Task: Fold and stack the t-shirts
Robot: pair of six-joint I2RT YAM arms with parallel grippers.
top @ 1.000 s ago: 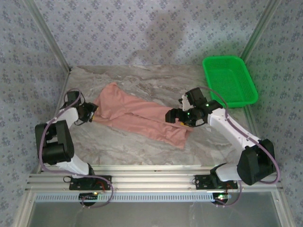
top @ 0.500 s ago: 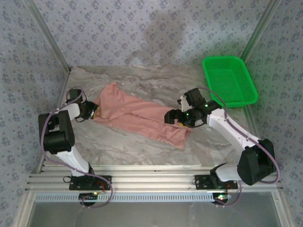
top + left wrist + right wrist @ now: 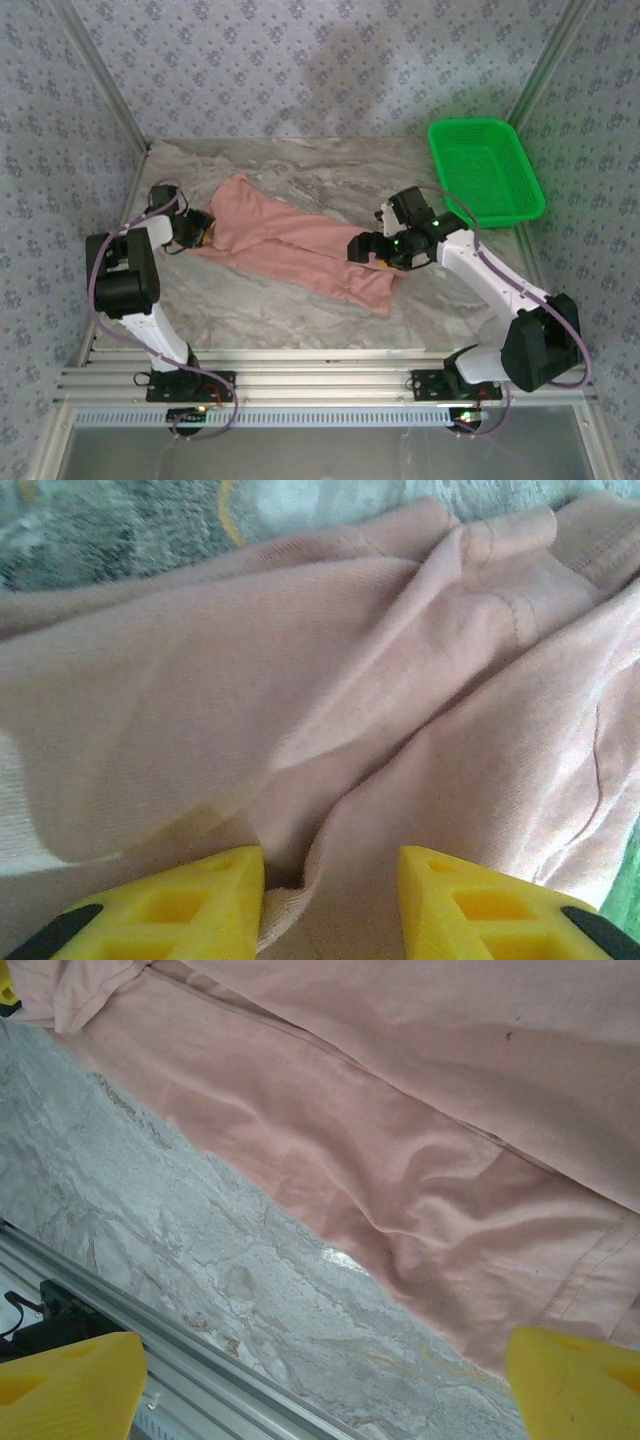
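The salmon-pink t-shirt (image 3: 290, 250) lies as a long, crumpled strip slanting across the marble table (image 3: 330, 175). My left gripper (image 3: 197, 228) sits at its left end, low on the cloth. In the left wrist view a small fold of the t-shirt (image 3: 350, 680) lies by the left finger of my left gripper (image 3: 330, 865), with a clear gap between it and the right finger. My right gripper (image 3: 365, 247) hovers over the strip's right end with jaws wide open. The right wrist view has the t-shirt (image 3: 400, 1110) and bare marble under my right gripper (image 3: 325, 1370), with nothing between the fingers. No print is visible.
A green plastic basket (image 3: 485, 170) stands at the back right corner of the table. The aluminium rail (image 3: 300, 380) runs along the near edge and also shows in the right wrist view, rail (image 3: 100, 1280). Bare marble lies in front of and behind the shirt.
My left gripper has shifted a little toward the back and right along the shirt's left end, and its elbow has swung up. The right arm has not moved.
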